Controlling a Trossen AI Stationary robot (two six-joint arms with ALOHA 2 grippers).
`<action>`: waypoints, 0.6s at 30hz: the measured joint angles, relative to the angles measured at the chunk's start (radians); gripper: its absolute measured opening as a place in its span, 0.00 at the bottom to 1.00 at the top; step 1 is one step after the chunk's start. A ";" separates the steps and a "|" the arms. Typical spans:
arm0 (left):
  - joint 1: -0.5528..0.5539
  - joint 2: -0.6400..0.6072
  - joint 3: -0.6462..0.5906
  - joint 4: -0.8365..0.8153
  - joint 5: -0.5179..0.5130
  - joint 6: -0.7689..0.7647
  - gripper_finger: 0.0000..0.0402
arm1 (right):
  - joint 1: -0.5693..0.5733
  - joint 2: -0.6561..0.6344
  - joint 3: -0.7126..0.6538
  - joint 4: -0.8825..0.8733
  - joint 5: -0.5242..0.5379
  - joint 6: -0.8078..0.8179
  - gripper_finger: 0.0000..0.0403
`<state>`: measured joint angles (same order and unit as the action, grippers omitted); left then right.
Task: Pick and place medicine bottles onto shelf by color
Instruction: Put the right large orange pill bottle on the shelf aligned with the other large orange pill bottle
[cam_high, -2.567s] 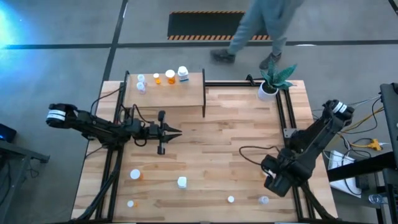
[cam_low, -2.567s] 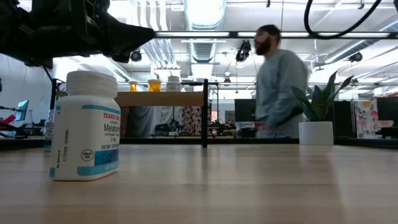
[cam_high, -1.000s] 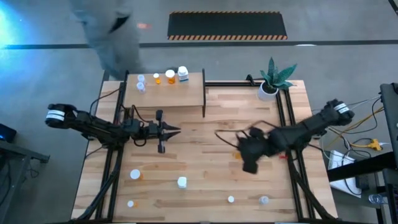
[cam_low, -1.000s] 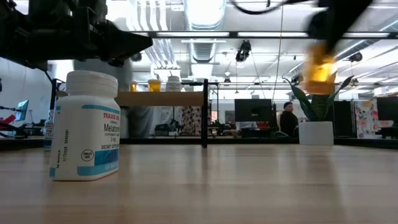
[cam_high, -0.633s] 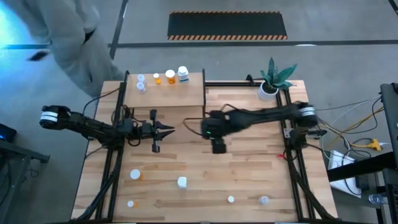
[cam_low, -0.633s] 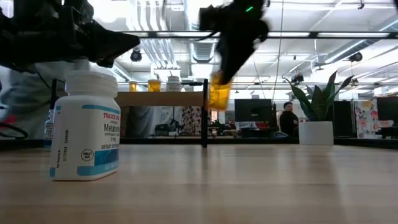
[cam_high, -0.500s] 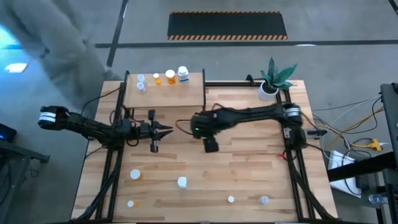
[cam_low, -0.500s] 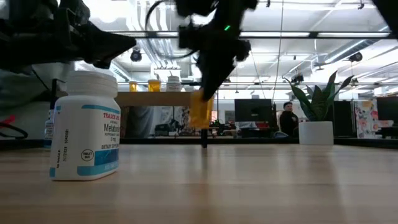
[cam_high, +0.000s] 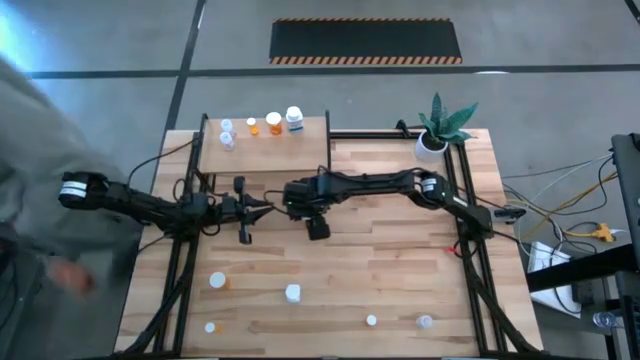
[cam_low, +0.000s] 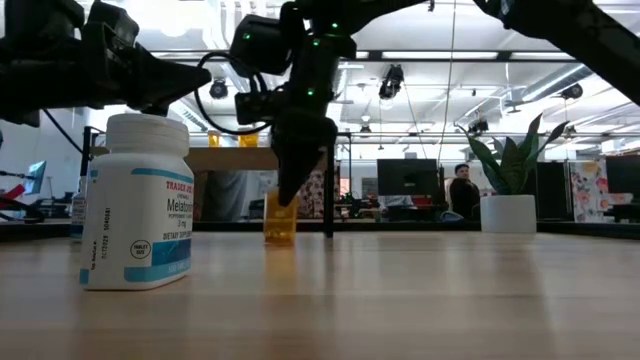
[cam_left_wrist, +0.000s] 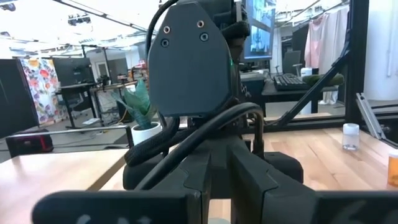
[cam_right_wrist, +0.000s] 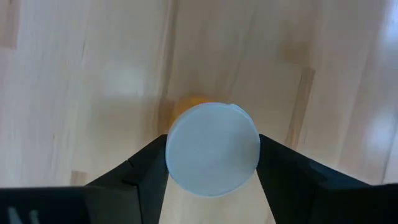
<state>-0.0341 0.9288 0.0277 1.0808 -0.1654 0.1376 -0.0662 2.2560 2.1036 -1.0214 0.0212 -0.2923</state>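
Orange medicine bottle (cam_low: 280, 222), white cap (cam_right_wrist: 212, 149): upright, base at or just above the tabletop (cam_high: 390, 270) in the low view; contact cannot be confirmed. The right gripper (cam_low: 288, 196) pinches it, one dark finger on each side of the cap in the right wrist view. The grip is from above at the cap, which I judge keeps the bottle vertical for transport and release.

Position: mid-table, just in front of the shelf (cam_high: 300, 155) and below its board level. Judgement: this is a halfway point, not the goal, since the bottle must still rise to the board.

The shelf already holds bottles in a row: small pale ones (cam_high: 227, 133) at the left end, orange ones (cam_high: 271, 124) mid-row, a white one (cam_high: 294, 118) beside them. Orange likely belongs by the orange pair.

The left gripper (cam_high: 264, 207) hovers just beside the right one, fingers nearly closed, empty.

Loose bottles (cam_high: 292, 293) remain along the near table edge. White Trader Joe's melatonin bottle (cam_low: 136, 202) stands nearest the low camera.
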 joint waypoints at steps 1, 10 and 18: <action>0.000 0.001 0.000 0.000 0.000 0.002 0.08 | 0.000 0.002 0.006 0.001 0.000 0.000 0.52; 0.000 0.002 0.003 -0.017 0.000 0.009 0.08 | 0.000 -0.036 0.017 0.005 -0.003 -0.014 0.55; 0.000 0.002 0.005 -0.017 0.000 0.027 0.08 | 0.000 -0.036 0.012 0.001 -0.003 0.001 0.71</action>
<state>-0.0341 0.9306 0.0322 1.0641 -0.1654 0.1642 -0.0662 2.2204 2.1160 -1.0208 0.0181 -0.2914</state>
